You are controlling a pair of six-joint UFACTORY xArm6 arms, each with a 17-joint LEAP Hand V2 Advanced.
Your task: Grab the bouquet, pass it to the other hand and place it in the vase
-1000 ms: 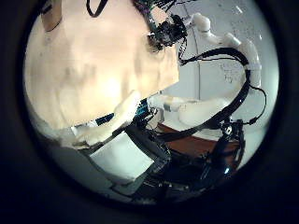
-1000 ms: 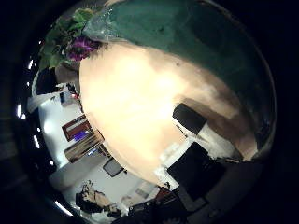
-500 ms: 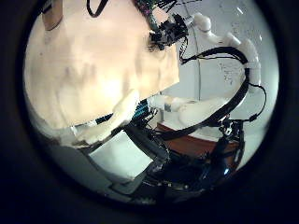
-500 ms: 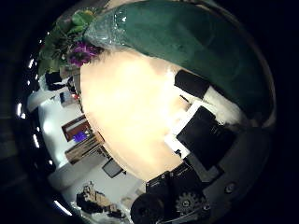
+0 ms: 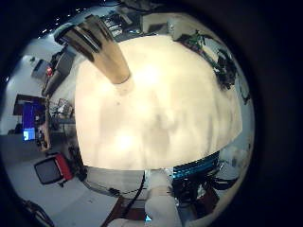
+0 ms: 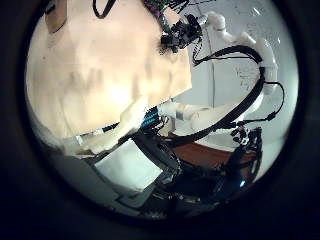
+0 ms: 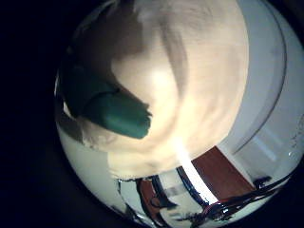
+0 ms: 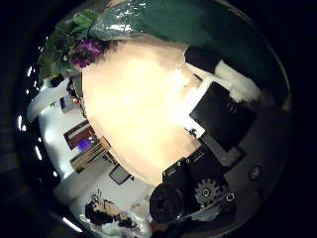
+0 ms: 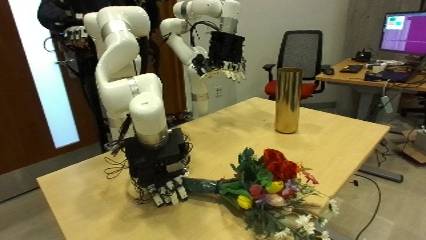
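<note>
Both hands showed in the outside view: the right hand [image 9: 163,186] was low over the near end of the table [image 9: 93,190], its fingers [image 9: 169,197] pointing down and closing round the wrapped stem of the bouquet [image 9: 260,188]; whether any fingertip touched the wrap could not be told. The bouquet lay flat on the wooden table, its dark green wrap nearest that hand and its red, yellow, purple and white blooms fanned toward the table's near edge. In the right thumb side palm view the green wrap [image 8: 168,20] and the flowers lay close beside that hand's own black and white parts. The left hand [image 9: 221,52] hung high above the far side of the table, fingers relaxed and empty, well apart from everything on it. The gold vase [image 9: 286,100] stood upright near the far edge, well apart from the bouquet, with bare tabletop between. A red and black office chair [image 9: 300,62] stood behind the vase, beyond the table.
</note>
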